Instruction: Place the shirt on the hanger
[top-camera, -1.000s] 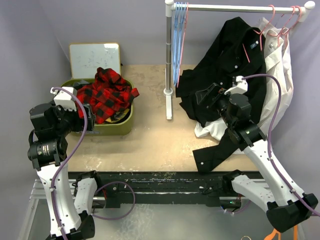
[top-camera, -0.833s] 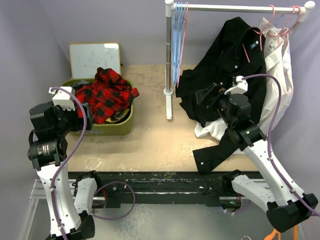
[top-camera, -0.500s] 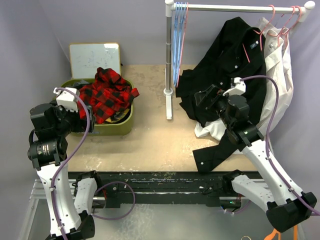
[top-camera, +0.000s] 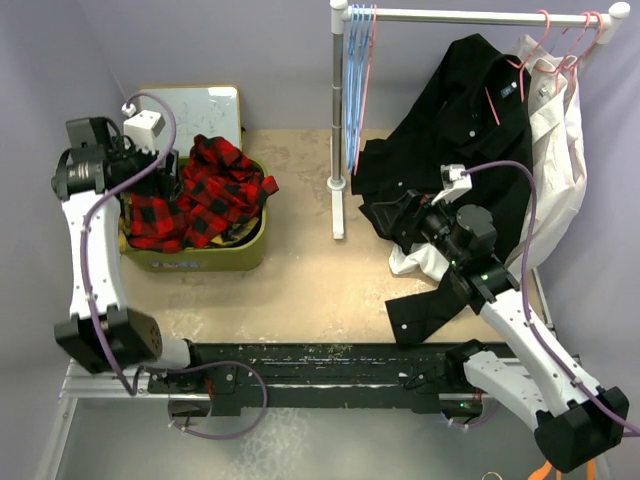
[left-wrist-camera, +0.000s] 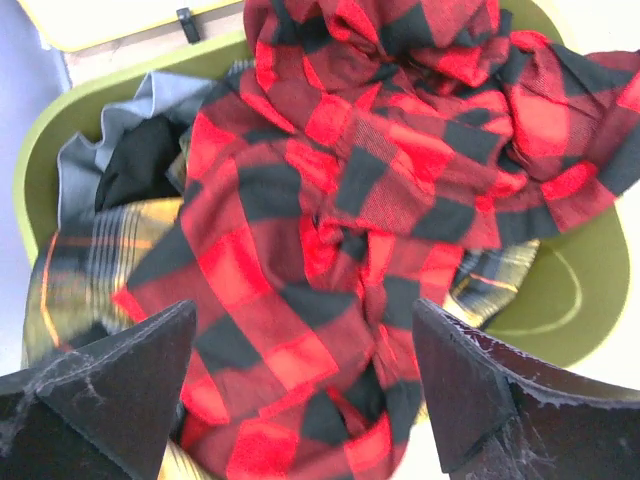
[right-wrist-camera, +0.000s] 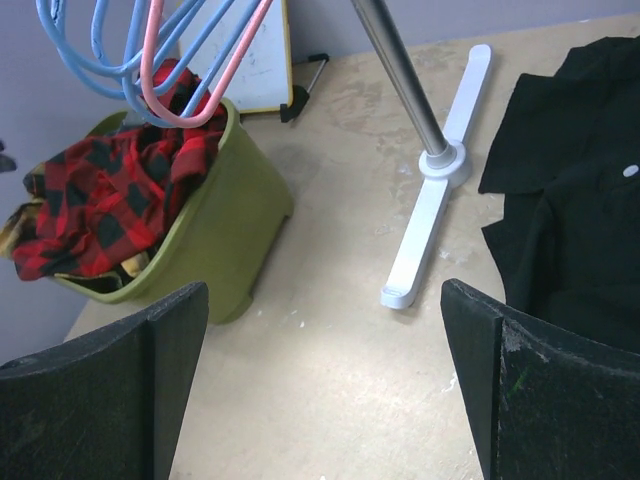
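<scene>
- Top view: an olive-green bin (top-camera: 200, 258) sits at the table's left, a small whiteboard (top-camera: 190, 115) propped behind it, its faint marks unreadable. Right of the bin stands a clothes rack (top-camera: 337, 130) carrying blue hangers (top-camera: 350, 90) and the pink hanger (top-camera: 366, 75); farther right hang a black shirt (top-camera: 450, 130) and a white garment (top-camera: 555, 130). The shirt (top-camera: 215, 185) — red-and-black check — lies heaped in the bin, spilling over its rim. The left gripper (top-camera: 165, 178) is over the bin; the right gripper (top-camera: 385, 215) is near the black shirt.
- Left wrist: the left gripper (left-wrist-camera: 290, 390), jaws wide, hangs above the crumpled shirt (left-wrist-camera: 360, 190); yellow-green plaid cloth (left-wrist-camera: 70, 280) and grey cloth (left-wrist-camera: 110, 140) are packed beside it inside the bin (left-wrist-camera: 560, 290).
- Right wrist: the right gripper (right-wrist-camera: 320, 400) is spread wide and holds nothing — it faces the bin (right-wrist-camera: 230, 230), shirt (right-wrist-camera: 90, 190) and pink hanger (right-wrist-camera: 148, 70).
</scene>
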